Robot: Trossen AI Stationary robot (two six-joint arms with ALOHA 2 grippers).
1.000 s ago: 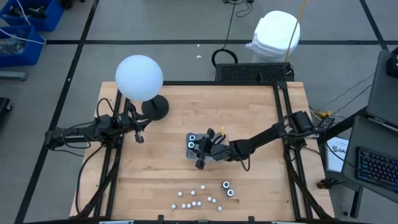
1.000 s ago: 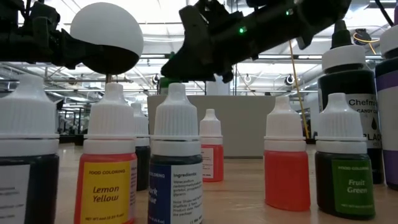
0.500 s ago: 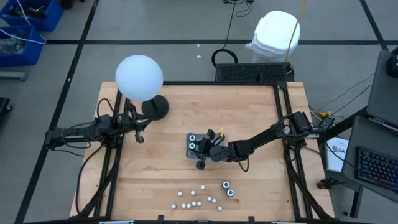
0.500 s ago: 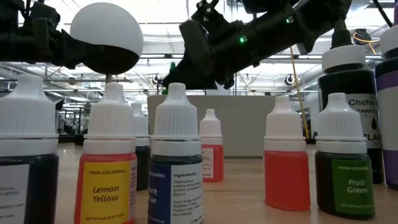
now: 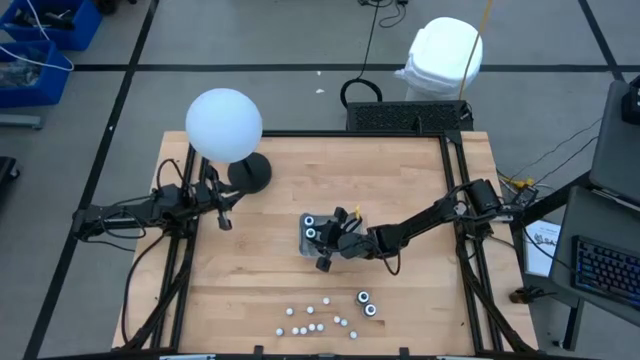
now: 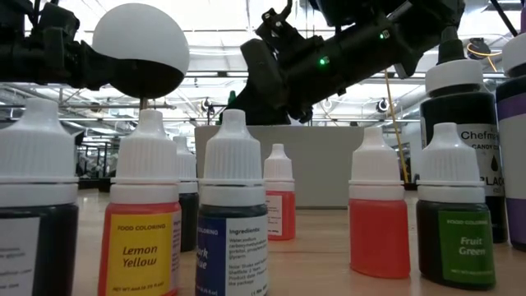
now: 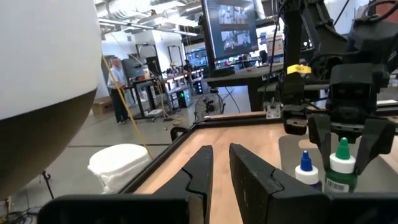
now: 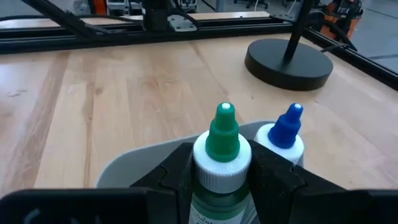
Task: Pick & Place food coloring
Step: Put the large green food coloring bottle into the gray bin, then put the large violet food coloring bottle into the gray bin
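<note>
The food coloring is a set of small bottles. Two of the larger ones stand in a grey tray (image 5: pixel 305 243) at mid-table: a green-tipped bottle (image 8: pixel 222 146) and a blue-tipped one (image 8: pixel 286 132). Two more large ones (image 5: pixel 366 303) and several white-capped vials (image 5: pixel 312 319) stand near the table's near edge, filling the low view's foreground (image 6: pixel 233 222). My right gripper (image 5: pixel 322 240) is over the tray, open around the green-tipped bottle. My left gripper (image 5: pixel 224 218) waits near the table's left edge, slightly open (image 7: pixel 221 162). My right gripper has the green-tipped bottle between its two open fingers, at the shoulder just below the white collar (image 8: pixel 222 177). The fingers (image 7: pixel 370 146) come in at a slant, mostly from the side, one on each side. The bottle stays upright beside the blue-tipped one; its base is hidden.
A lamp with a white globe (image 5: pixel 224 123) on a black round base (image 5: pixel 250 172) stands at the table's far left. A black frame runs along the table's edges (image 5: pixel 448 170). Bare wood lies between the tray and the vials.
In the low view the right arm has come down, so the gripper is lower over the tray. The high view shows the gripper staying over the same spot. The bottles have not visibly moved.
</note>
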